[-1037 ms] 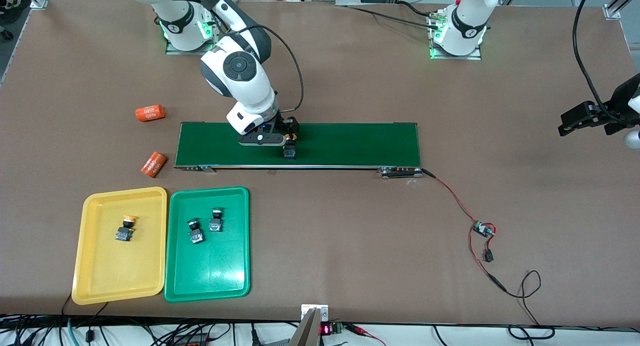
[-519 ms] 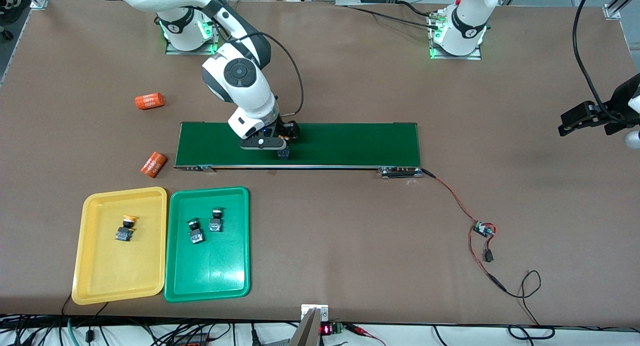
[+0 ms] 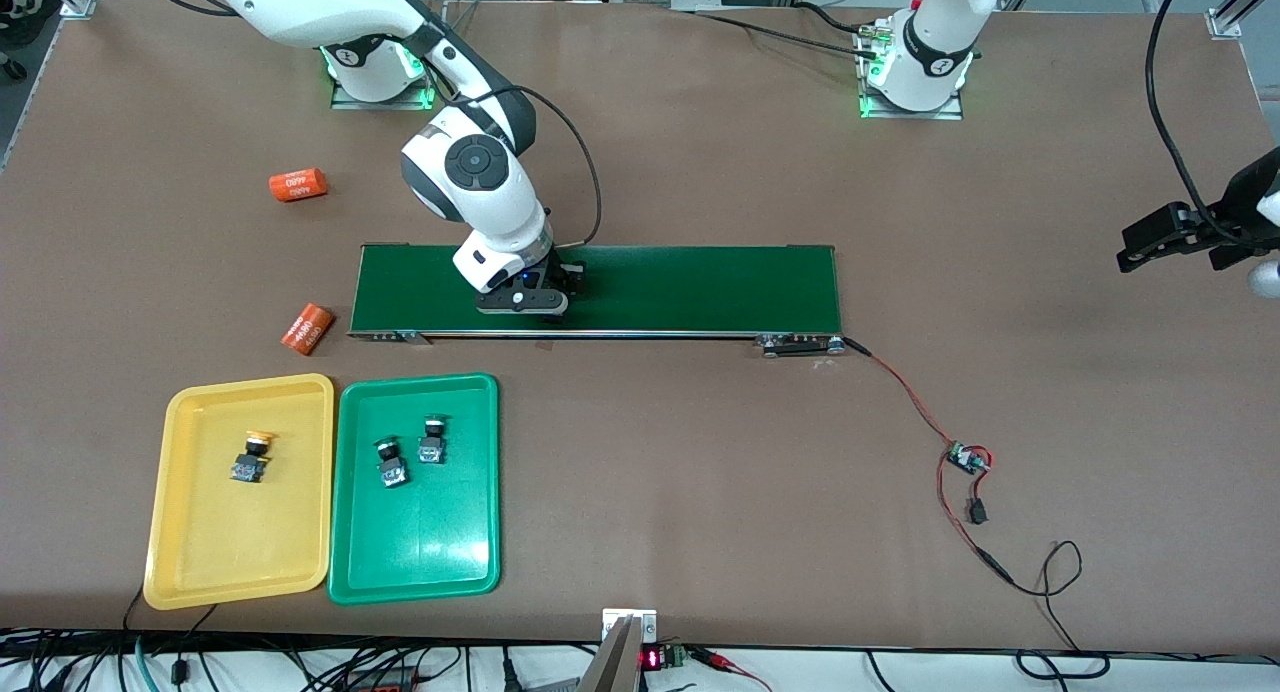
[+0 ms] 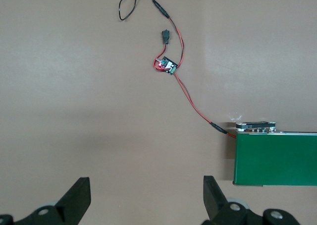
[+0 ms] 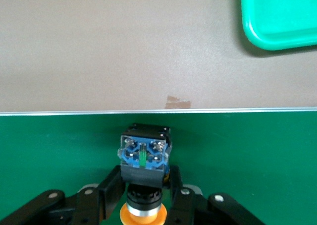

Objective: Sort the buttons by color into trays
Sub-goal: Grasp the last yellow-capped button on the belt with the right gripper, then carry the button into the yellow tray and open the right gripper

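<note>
Listing across the front view from the right arm's end of the desk: two orange cylinders (image 3: 298,185) off the conveyor belt's (image 3: 700,287) end; yellow tray (image 3: 190,562) near that front corner, one yellow-capped button (image 3: 252,457) in it; green tray (image 3: 420,562) just beside it, two green-capped buttons (image 3: 410,452) inside; right gripper (image 3: 548,307) low on the belt near its front edge; wired circuit board (image 3: 968,459); left gripper (image 3: 1165,240) waiting in the air at the desk's other end, fingers (image 4: 79,197) spread wide, empty.

Risk: the last yellow button (image 5: 144,158) is pinched by the sides of its block-shaped body; judged liable to swivel or slip on lifting if the hold is shallow.

Right gripper: fingers (image 5: 113,188) drawn in against that button, clenched on it, button resting on the belt
</note>
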Robot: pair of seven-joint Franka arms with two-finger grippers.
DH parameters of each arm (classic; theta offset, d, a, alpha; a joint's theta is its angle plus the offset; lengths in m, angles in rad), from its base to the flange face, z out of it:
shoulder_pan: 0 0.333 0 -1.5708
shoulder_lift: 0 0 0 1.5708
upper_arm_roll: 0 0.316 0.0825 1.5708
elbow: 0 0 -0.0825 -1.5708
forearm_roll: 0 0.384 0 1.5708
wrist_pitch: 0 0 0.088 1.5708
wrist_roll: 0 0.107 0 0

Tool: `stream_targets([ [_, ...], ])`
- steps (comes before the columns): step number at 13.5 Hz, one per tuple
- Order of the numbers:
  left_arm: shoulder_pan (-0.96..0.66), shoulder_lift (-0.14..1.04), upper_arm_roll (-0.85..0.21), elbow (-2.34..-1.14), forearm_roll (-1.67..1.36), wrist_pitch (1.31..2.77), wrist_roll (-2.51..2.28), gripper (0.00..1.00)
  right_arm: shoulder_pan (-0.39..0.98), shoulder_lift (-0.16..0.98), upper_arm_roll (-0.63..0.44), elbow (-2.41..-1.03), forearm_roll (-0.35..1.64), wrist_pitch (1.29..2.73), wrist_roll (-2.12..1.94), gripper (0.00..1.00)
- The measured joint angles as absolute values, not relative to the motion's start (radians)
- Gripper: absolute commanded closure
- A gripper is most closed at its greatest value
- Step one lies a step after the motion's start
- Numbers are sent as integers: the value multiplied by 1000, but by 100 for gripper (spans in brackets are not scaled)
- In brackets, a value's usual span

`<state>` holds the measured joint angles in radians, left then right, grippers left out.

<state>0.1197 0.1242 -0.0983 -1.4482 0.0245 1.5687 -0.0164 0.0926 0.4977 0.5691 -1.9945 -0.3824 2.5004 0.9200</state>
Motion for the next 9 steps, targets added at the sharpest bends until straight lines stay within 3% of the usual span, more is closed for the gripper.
stream_targets([
  [9,120,124,-98,-1448,24,1570,-16,0,82,490,528,-1948,-398,2442,896,79],
])
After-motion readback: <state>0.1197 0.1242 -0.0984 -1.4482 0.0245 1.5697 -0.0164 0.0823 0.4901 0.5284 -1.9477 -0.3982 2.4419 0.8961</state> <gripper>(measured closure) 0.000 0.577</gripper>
